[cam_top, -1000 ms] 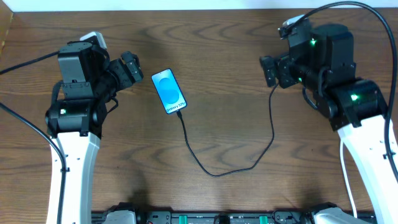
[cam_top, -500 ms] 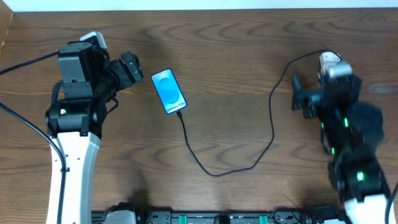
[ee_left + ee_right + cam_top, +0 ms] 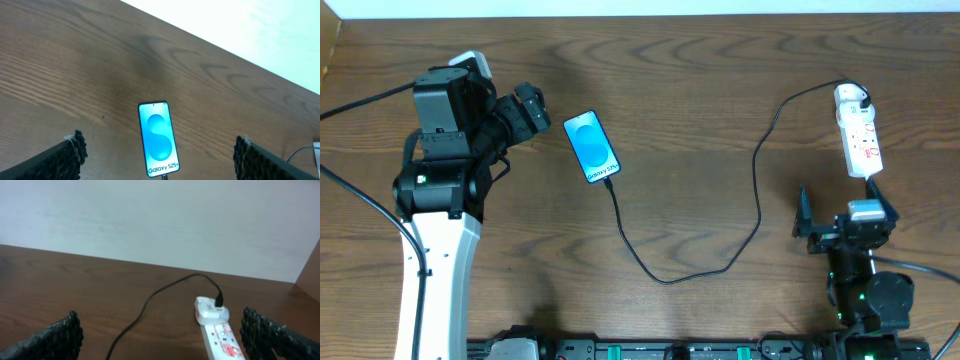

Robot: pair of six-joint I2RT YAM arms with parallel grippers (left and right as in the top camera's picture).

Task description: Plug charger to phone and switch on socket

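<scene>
Right end effector (image 3: 161, 330), wide open and empty, on the nearer arm, faces the power strip (image 3: 218, 332) lying ahead, slightly right, long axis running away from it.

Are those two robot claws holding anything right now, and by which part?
Nothing is held. The left gripper and the right gripper both stand open, clear of the phone and the socket.

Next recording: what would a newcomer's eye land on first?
The phone, its cyan screen lit, glows left of centre on the dark wooden table. The black charger loops from the phone's lower end to the white socket at far right. The left gripper and right gripper are open, holding nothing.
</scene>
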